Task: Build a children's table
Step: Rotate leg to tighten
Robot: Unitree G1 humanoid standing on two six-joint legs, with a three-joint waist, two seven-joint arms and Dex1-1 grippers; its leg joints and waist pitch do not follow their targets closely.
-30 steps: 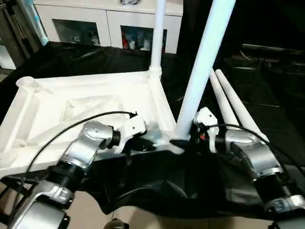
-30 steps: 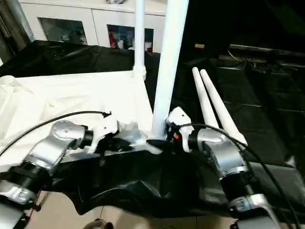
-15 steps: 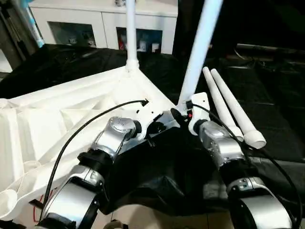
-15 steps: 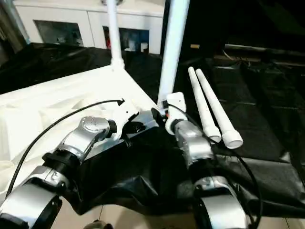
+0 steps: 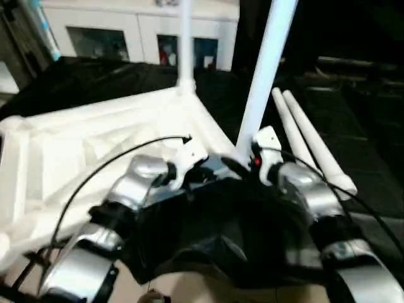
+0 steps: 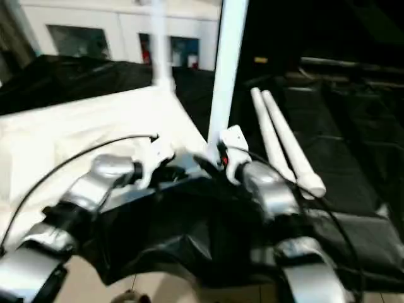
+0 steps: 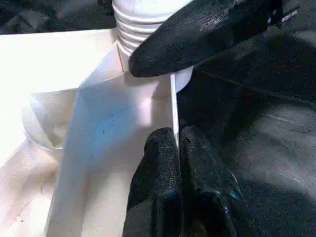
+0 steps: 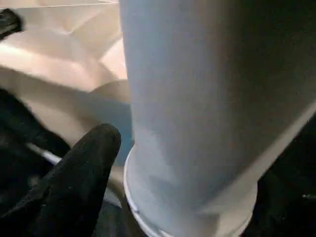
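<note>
Both grippers (image 5: 201, 169) (image 5: 243, 165) apparently low at tabletop (image 5: 95, 145) corner.

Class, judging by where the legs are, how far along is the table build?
Done: the far leg stands upright in the upturned tabletop. In hand: the right gripper is at the base of the near leg, which stands at the near corner, while the left gripper pinches the tabletop's rim. Left: two spare legs lie on the black cloth.

No text, label, brand, number or sign can be read on anything here.
</note>
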